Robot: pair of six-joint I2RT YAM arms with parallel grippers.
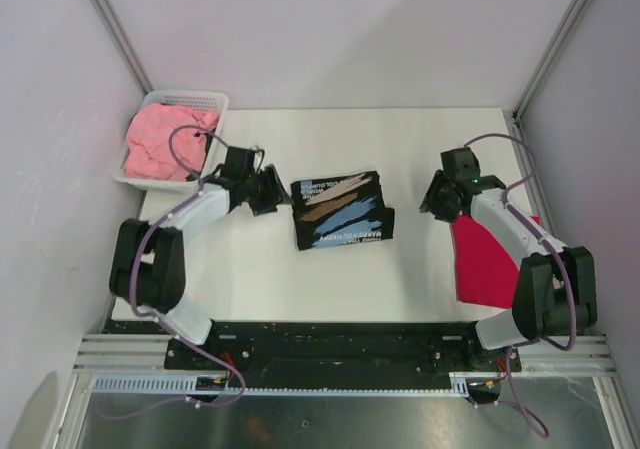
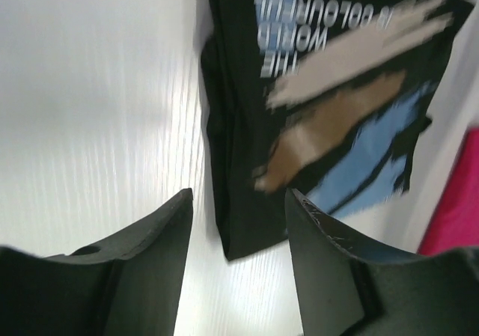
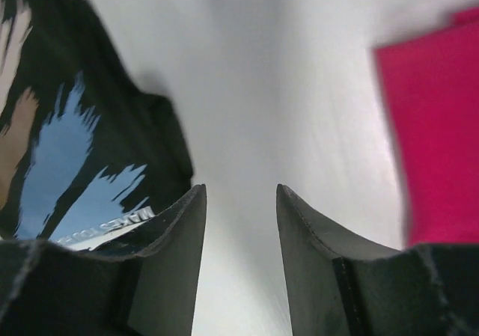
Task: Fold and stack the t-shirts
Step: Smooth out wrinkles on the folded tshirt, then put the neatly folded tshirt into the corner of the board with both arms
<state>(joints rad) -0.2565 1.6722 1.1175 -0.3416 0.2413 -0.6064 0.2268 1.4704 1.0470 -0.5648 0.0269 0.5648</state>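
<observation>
Your left tool sits low over the tabletop, just beside the left edge of the black t-shirt. Its fingers are spread and grip nothing. In the left wrist view bare tabletop and much of the shirt show past the gap.

The black t-shirt lies in the middle of the tabletop. It is folded into a compact rectangle with the tan-and-blue print facing up, and it is turned slightly askew to the tabletop's edges. A lower layer of black cloth juts out along its right side.

Your right tool is on the other side of that shirt, near its right edge but apart from it. This tool is also spread and empty, and the right wrist view shows only white tabletop between the fingers.

The crimson red t-shirt lies flat along the right edge of the tabletop, toward the near right corner. It is partly hidden under your right arm, so you cannot tell how neatly it is laid.

The salmon pink t-shirt is bunched up inside the white mesh basket at the far left corner.
</observation>
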